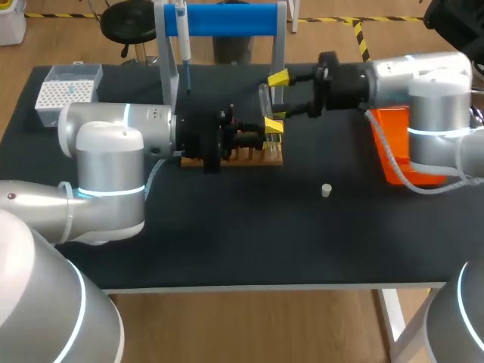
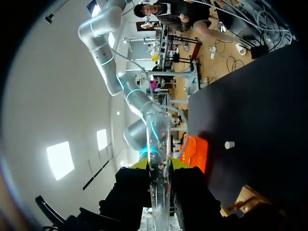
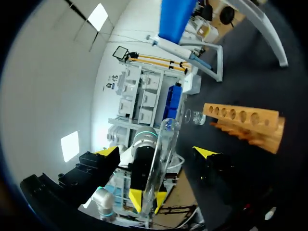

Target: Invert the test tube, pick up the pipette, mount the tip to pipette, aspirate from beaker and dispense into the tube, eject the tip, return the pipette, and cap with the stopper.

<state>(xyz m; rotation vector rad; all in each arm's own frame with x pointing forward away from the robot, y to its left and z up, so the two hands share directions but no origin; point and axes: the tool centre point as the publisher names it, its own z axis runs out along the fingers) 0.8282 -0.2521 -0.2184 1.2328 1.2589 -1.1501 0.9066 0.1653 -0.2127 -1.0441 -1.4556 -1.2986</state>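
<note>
the left gripper [image 1: 272, 127] is clamped on one end of the clear test tube [image 1: 265, 102], holding it roughly level well above the wooden rack [image 1: 246, 157], over the rack's three o'clock end. in the left wrist view both of its fingers press the glass from two sides and the tube lies crosswise between them. the right gripper [image 1: 277, 97] comes in from three o'clock with its jaws spread wide, one yellow fingertip [image 3: 109, 152] on either side of the tube's other end; in the right wrist view neither tip touches the glass.

the pipette [image 1: 183, 45] hangs on the blue-barred stand [image 1: 227, 19] at eleven o'clock from the rack. the white tip box [image 1: 68, 92] sits well off at ten o'clock. the small white stopper [image 1: 326, 190] lies on the black table [image 1: 249, 234] at four o'clock from the rack, apart from it. an orange object [image 1: 393, 147] stands at three o'clock, partly behind the right arm.
</note>
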